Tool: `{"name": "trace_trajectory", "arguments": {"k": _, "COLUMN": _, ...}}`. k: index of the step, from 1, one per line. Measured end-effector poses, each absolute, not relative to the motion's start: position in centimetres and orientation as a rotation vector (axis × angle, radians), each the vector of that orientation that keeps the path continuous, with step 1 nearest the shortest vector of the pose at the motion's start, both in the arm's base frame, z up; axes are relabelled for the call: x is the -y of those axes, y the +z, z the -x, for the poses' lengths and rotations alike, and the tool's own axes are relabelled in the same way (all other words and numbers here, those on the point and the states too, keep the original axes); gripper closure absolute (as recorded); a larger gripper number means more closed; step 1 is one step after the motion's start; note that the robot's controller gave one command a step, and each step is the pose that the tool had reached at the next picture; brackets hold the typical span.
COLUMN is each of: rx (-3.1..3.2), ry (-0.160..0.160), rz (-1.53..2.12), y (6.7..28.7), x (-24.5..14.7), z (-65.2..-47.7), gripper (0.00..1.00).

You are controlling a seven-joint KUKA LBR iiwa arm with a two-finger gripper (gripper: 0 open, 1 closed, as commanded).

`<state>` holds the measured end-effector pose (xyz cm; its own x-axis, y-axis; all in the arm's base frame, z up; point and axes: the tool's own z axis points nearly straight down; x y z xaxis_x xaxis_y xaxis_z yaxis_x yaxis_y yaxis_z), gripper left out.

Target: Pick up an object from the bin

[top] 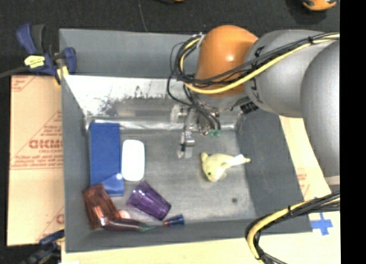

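- The metal pincer [184,150] of the grey robot arm [297,74] is hanging low over a bare patch of floor near the middle of the grey metal bin [108,48]. Whether it is set wide or narrow cannot be told from this angle.
- A rounded orange cover [224,51] is sitting on the wrist directly above it, with yellow and black cables [189,80] looping around.
- The pale yellow soft toy animal [216,166], the nearest item, is lying just beside the pincer, to its lower right in the camera view and apart from it.
- A white oval bar with rounded corners [132,160] is lying on the pincer's other side, towards the bin's left.
- A blue rectangular block [104,150] is resting flat along the left wall, touching the white bar.
- A translucent purple plastic cup [148,201] is lying on its side in the lower left corner.
- A dark red translucent plastic piece [100,206] is lying beside the cup, and a thin stick with a blue tip [175,220] is trailing from it along the front wall.
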<state>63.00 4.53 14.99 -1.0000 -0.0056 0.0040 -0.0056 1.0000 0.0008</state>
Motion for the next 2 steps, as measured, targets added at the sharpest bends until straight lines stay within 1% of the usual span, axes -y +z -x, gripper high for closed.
{"name": "trace_trajectory", "arguments": {"k": 1, "rx": 3.145, "ry": -0.002, "rz": -0.008, "y": 15.5, "x": -4.5, "z": -63.1, "gripper": 0.0}}
{"name": "trace_trajectory", "arguments": {"k": 2, "rx": 3.138, "ry": -0.003, "rz": 0.018, "y": 20.0, "x": 0.9, "z": -60.0, "gripper": 0.0}}
